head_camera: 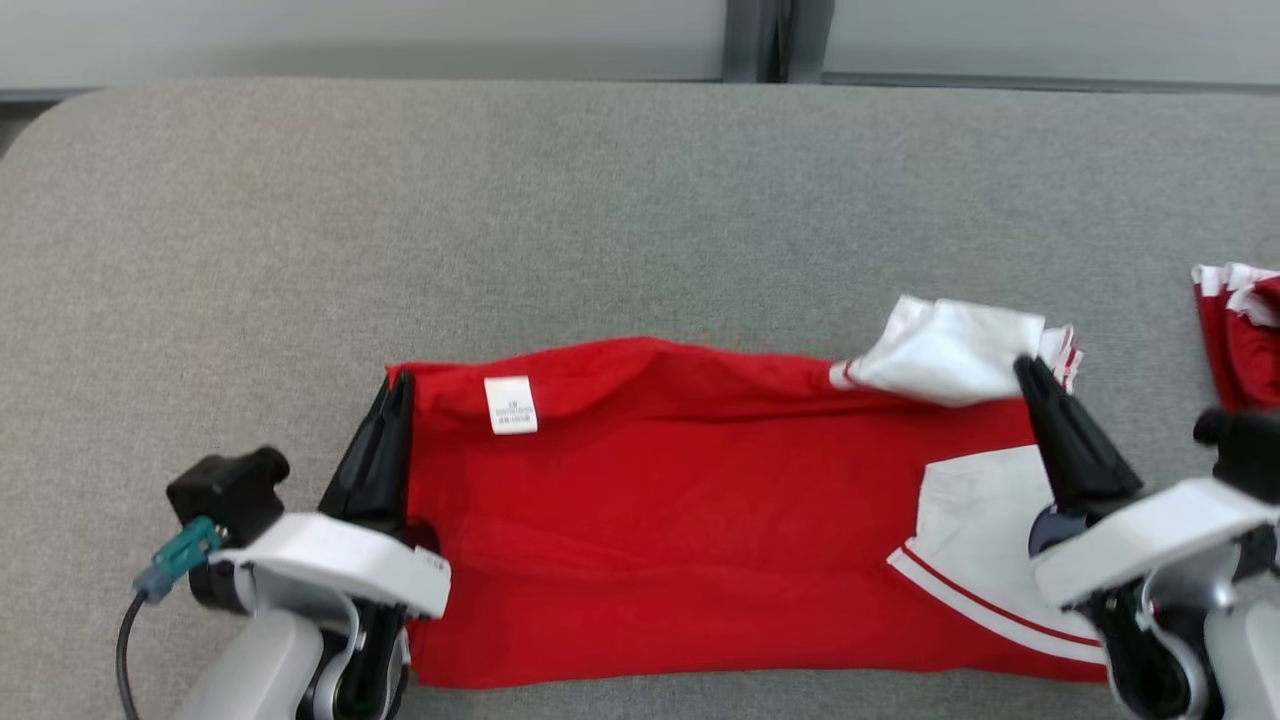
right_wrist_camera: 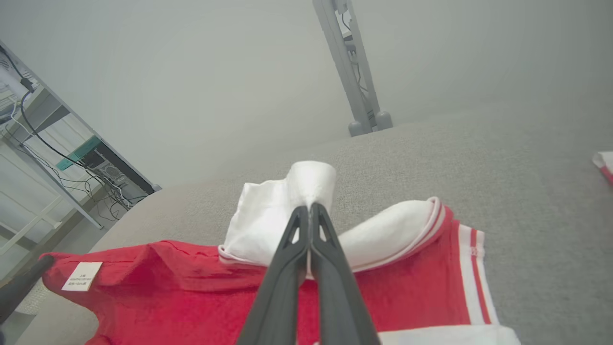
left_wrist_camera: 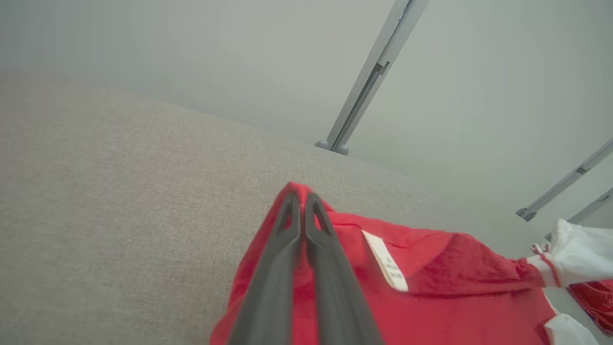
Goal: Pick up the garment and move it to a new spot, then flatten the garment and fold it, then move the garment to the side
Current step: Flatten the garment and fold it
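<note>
- Garment (head_camera: 680, 500): a red shirt with white, red-striped sleeves, spread across the near middle of the grey fabric-covered bench (head_camera: 600, 200). Its near part lies flat, and its far edge runs between the two claws.
- Left claw (head_camera: 400, 385): fingers pressed together, pinching the far left corner of the garment. In the left wrist view the red cloth wraps around the fingertips (left_wrist_camera: 301, 194).
- Right claw (head_camera: 1025, 365): fingers pressed together, pinching the bunched white sleeve (head_camera: 950, 350) at the garment's far right corner. In the right wrist view the white fabric puffs up just past the fingertips (right_wrist_camera: 309, 207).
- Label (head_camera: 511, 404): a small white tag with printed text too small to read, hanging on the red cloth just beside the left claw.
- Second red-and-white cloth (head_camera: 1240, 330): at the bench's right edge, apart from the garment.
</note>
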Robot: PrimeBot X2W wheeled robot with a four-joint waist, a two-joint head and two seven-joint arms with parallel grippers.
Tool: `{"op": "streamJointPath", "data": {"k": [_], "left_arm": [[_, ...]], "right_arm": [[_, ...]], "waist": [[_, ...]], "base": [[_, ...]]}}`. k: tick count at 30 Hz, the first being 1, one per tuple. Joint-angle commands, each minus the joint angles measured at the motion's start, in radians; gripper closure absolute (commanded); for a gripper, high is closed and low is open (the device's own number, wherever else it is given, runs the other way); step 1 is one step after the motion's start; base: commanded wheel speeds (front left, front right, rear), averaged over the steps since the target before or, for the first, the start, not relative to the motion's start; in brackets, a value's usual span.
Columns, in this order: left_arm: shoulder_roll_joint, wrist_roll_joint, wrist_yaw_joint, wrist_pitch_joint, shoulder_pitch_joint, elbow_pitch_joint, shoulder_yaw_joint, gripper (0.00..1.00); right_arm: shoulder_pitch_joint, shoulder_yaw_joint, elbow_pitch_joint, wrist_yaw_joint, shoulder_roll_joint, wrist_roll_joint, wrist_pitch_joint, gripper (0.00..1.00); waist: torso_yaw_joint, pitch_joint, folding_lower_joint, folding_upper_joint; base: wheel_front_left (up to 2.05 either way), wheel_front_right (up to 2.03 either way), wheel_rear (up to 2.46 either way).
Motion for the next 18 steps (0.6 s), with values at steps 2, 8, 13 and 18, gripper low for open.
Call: {"op": "streamJointPath", "data": {"k": [2, 8, 13, 18], "left_arm": [[0.017, -0.019, 0.005, 0.0, 0.057, -0.042, 0.008, 1.0], [0.017, -0.057, 0.023, 0.003, 0.172, -0.071, 0.01, 1.0], [0.007, -0.061, 0.025, 0.0, 0.204, -0.038, 0.004, 1.0], [-0.002, -0.072, 0.018, 0.0, 0.208, 0.0, 0.004, 1.0]], "right_arm": [[0.061, -0.031, -0.031, 0.002, 0.04, -0.01, -0.022, 1.0], [0.16, -0.06, -0.012, 0.002, 0.1, 0.005, -0.066, 1.0], [0.177, -0.047, 0.053, 0.002, 0.11, -0.003, -0.102, 1.0], [0.191, -0.033, 0.105, 0.002, 0.112, -0.003, -0.122, 0.6]], "waist": [[-0.015, -0.029, -0.0001, 0.0], [-0.028, -0.058, -0.0001, 0.0], [-0.031, -0.065, -0.0001, 0.0], [-0.031, -0.067, -0.0001, 0.0]], "base": [[0.0, 0.0, 0.0], [0.0, 0.0, 0.0], [0.0, 0.0, 0.0], [0.0, 0.0, 0.0]]}}
